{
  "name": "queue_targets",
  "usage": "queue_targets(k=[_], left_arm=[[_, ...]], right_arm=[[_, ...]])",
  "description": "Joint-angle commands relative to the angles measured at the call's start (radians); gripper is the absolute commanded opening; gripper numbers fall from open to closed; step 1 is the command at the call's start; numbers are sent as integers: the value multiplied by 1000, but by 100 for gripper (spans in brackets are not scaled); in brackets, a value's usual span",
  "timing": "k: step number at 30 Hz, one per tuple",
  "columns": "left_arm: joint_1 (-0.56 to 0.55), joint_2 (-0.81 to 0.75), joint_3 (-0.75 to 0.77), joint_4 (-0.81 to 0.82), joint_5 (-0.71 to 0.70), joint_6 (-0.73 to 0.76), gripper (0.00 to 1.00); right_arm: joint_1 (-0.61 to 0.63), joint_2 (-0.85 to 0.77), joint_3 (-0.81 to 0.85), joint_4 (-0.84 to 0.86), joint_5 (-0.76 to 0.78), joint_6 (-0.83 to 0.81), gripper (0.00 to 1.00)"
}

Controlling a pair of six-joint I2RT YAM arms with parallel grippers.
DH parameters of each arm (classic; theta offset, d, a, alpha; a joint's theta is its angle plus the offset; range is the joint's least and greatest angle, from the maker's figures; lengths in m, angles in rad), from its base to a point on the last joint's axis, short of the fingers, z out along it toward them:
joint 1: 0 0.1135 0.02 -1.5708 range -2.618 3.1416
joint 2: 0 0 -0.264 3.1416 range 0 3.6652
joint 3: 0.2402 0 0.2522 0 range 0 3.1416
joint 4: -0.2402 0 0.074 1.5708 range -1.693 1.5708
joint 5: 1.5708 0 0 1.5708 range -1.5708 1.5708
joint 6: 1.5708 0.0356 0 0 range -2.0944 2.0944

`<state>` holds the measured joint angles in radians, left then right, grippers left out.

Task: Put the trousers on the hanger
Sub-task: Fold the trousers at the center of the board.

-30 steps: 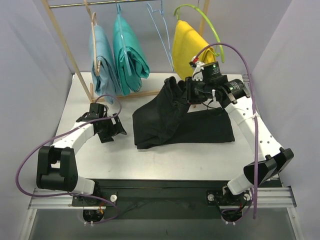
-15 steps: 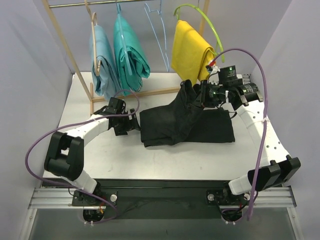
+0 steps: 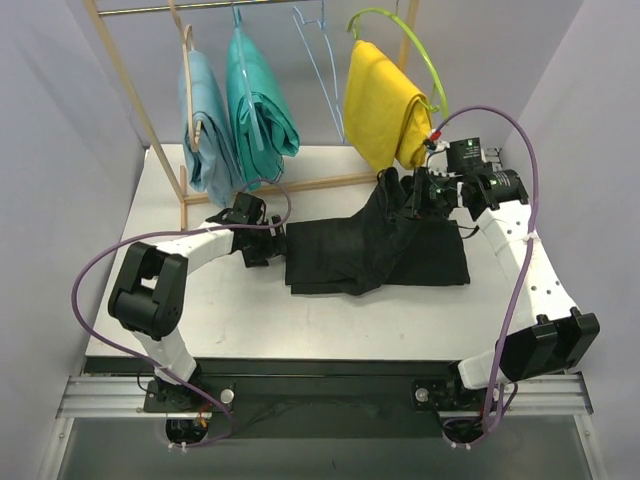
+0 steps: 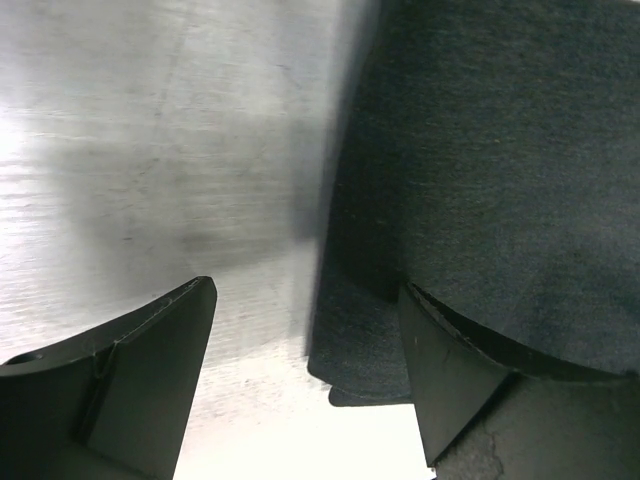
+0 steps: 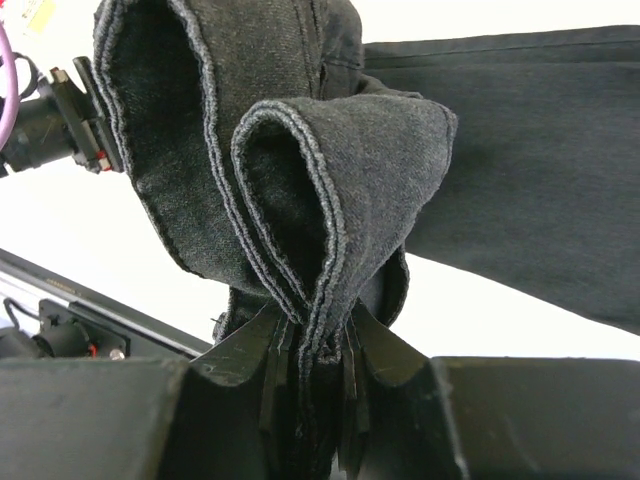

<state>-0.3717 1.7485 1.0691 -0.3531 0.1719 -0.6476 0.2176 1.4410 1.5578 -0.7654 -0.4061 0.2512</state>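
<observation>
Pinching a bunched fold of the long, soft black fabric trousers (image 3: 375, 250), the right gripper (image 5: 315, 350) is seen with its fingers pressed together on several layers of stitched-edge cloth, which are lifted off the pale table (image 3: 330, 310). Within the last second this fold has been carried to the right, so that it is now held below and to the right of the thin light-blue triangular wire hanger (image 3: 325, 75), which hangs bare on the rail (image 3: 200, 7). The rest of the garment has been drawn out flatter on the table, below the hanger and in front of it. The left gripper (image 4: 305, 310) has been swept in from well left of the hanger to the garment's left edge. Its fingers are spread, one over bare table and the other over the cloth, and nothing is gripped yet. It is judged that a second hold is being prepared, so that the trousers can be raised by two ends and draped over the hanger's bar. The hanging itself is not yet begun.
</observation>
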Motion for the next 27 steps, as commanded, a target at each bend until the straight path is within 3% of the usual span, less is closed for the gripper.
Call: queue_targets(k=[1,6,13,19,21,22,24,25,27], left_arm=[[-27,14,51,57,18,-11,84],[-52,52,52,86,34,-15,81],[-61,100,61,108,43,-27,59],[-72,112,83,102,54,-37,58],[-72,108,89,95,49,-37,63],[-72,99,92,86,44,-35,66],[-72,91,98,79,38,-27,77],[-72,80,101,69,35,-26,79],[-72,66,103,60,26,-23,83]], right_arm=[[-36,-50,-28,57,10,-33,0],[-78,-42,-109,103,3,-46,0],[-129,-36,-211,181,30,-38,0],[-164,-44,-271,198,182,-21,1],[-164,-51,-306,196,274,-4,12],[-165,-56,-320,192,435,37,30],[-173,-56,-335,155,624,88,49],[-176,-62,-337,118,700,129,54],[-184,-74,-337,103,828,138,56]])
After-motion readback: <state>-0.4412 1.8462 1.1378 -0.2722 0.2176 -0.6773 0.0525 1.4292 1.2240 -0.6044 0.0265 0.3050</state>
